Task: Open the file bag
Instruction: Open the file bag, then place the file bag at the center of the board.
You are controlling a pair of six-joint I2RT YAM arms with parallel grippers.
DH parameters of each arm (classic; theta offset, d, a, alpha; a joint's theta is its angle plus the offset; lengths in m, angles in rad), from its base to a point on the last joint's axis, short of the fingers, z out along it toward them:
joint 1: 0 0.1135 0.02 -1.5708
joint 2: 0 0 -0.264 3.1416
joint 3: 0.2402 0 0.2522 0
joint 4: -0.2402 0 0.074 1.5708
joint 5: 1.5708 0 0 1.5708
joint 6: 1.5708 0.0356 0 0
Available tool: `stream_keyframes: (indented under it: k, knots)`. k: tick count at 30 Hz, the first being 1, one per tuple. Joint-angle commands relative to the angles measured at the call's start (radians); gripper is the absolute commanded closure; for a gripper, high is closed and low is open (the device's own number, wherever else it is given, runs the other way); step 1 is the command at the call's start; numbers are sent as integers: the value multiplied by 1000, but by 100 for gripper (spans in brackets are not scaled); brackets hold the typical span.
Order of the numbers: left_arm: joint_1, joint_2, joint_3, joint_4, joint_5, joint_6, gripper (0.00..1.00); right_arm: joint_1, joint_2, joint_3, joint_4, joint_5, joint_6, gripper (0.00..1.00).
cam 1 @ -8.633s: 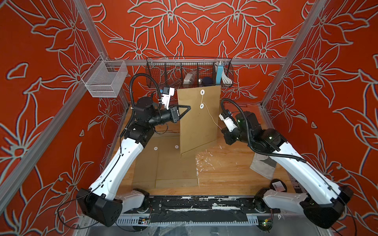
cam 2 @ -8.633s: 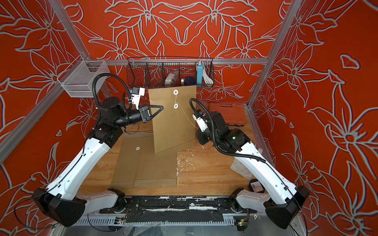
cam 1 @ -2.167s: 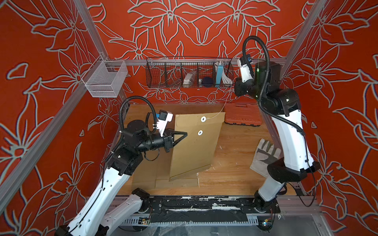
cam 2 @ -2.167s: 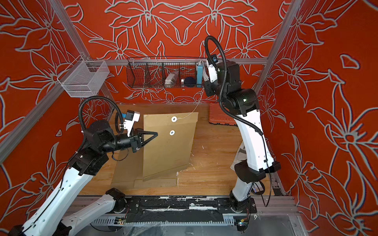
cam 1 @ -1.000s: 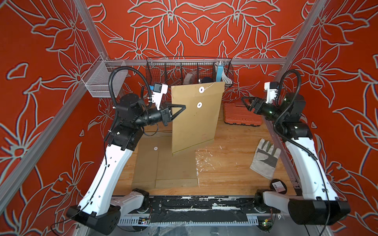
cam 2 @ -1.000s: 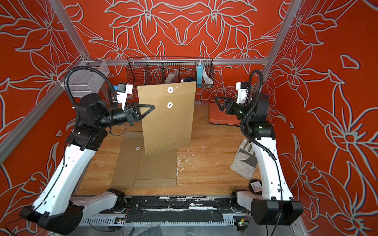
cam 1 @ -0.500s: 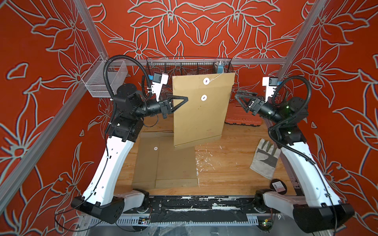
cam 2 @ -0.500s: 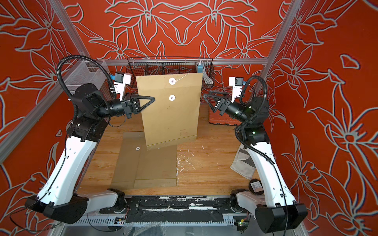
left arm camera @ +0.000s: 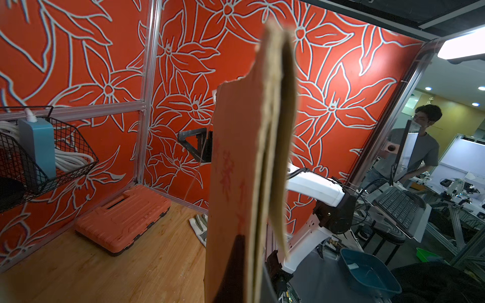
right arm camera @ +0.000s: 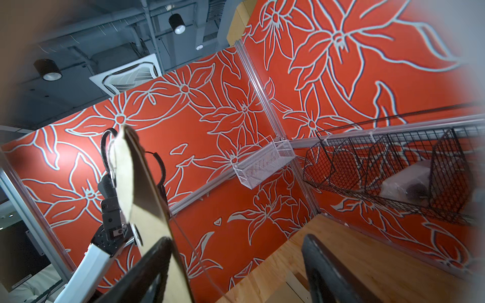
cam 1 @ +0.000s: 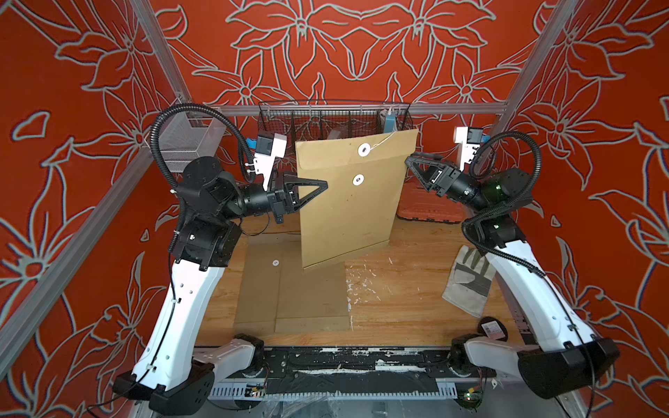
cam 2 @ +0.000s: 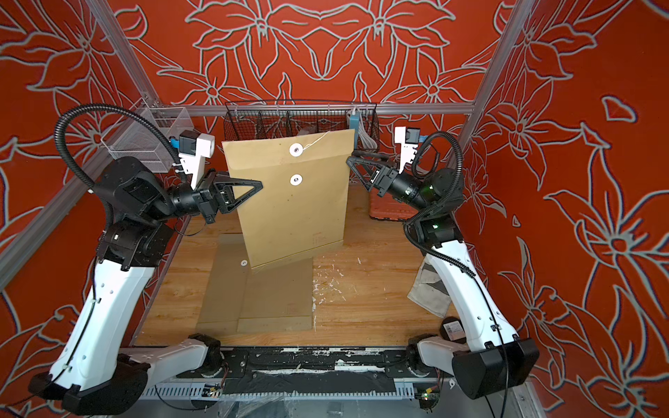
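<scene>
The left tool (cam 1: pixel 323 184) clamps the file bag (cam 1: pixel 347 217) upright above the table (cam 1: pixel 398 289); the right tool (cam 1: pixel 411 161), jaws apart, sits just beside its right edge.

file bag (cam 1: pixel 347 217): brown | walls (cam 1: pixel 90 72): red w/ grey floral | case (cam 1: pixel 420 208): orange

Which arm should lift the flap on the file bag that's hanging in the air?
Right. The left claw is shut on the file bag at its side edge, holding it up, so it is busy. The right claw is open and empty, right beside the flap, so it likely has the shorter reach.
</scene>
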Motion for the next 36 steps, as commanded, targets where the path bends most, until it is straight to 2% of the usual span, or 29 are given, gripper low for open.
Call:
stream_keyframes:
  k: [1, 13, 19, 24, 36]
  knots:
    - [4, -14, 19, 21, 32, 16, 100, 23, 26, 65, 107, 9, 58, 19]
    - [5, -24, 14, -28, 28, 49, 100, 43, 57, 190, 117, -119, -3, 21]
    - [5, -37, 3, -47, 44, 67, 100, 43, 116, 322, 109, -231, 6, 30]
    - [5, -44, -2, -58, 46, 77, 100, 43, 168, 396, 135, -325, 58, 41]
    - [4, -45, -7, -62, 48, 84, 100, 43, 183, 432, 125, -362, 63, 66]
